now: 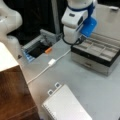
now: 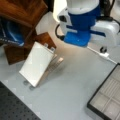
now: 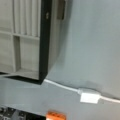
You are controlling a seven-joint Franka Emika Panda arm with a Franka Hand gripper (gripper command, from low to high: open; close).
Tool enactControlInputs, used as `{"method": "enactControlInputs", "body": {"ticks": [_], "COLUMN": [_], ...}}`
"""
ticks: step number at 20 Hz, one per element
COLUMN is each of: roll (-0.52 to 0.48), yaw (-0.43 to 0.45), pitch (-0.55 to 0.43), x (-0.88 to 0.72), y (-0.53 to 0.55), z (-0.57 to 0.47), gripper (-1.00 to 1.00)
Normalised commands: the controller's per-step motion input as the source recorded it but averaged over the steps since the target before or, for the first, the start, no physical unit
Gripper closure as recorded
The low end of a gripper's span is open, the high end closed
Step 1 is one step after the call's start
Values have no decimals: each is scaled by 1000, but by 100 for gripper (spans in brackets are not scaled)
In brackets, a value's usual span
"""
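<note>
Wrist view looks straight down past the corner of a compartment box (image 3: 27,45), whose black rim (image 3: 45,40) runs up and down the picture, onto bare grey table (image 3: 87,37). A white cable (image 3: 62,87) leaves that corner and reaches a small white adapter (image 3: 89,97). None of the fingers show here. In a front view the gripper (image 1: 73,40) hangs just over the box's left end (image 1: 80,51), apart from it as far as I can make out. Whether its jaws stand wide or narrow cannot be told. The box lies on the table at a front view's right, open side up, its long axis running from centre toward the right edge and dipping slightly to the bottom. The cable slants away from its left end toward a front view's bottom left. Any lowering here would, I judge, go best slow and plumb, staying off the rim and clear of the cable so nothing is dragged. An orange piece (image 3: 56,116) lies beyond the adapter, and a white pad (image 2: 37,62) lies well apart.
</note>
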Motion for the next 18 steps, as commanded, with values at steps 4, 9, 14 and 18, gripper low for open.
{"method": "enactControlInputs", "body": {"ticks": [4,9,14,18], "roll": [-332,-160,-93,-105], "yaw": [-48,-4,11,51], "pitch": [-91,-127,-113,-132], "x": [-121,-188,-173,-202], "y": [-241,-84,-61,-120], "z": [-278,-122,-18,-152], "gripper": [-100,-100,-100,-100]}}
